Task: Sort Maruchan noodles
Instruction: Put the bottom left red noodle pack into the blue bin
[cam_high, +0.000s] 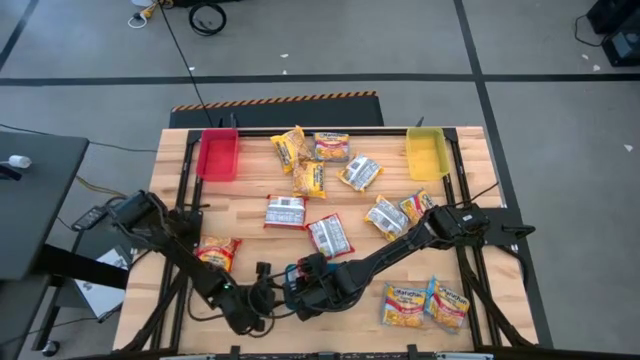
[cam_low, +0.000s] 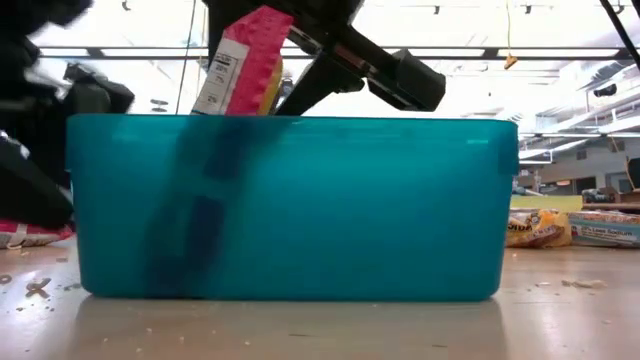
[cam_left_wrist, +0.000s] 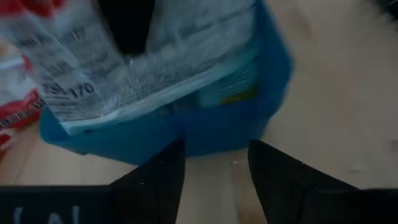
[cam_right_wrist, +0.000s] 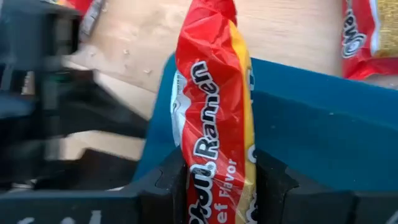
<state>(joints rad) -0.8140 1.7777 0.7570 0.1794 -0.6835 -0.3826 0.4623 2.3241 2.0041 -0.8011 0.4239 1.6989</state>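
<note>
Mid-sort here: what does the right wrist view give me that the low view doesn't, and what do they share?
Only the right wrist view: the right gripper pinching the red packet between its fingers, the wrapper's Ramen lettering, and another packet lying on the wood.

Only the low view: the teal bin full side-on, its wall hiding the inside, two packets resting beside it on the table, and the room's ceiling behind.

Both: the same red packet held upright above the teal bin's rim, not yet lying inside.
</note>
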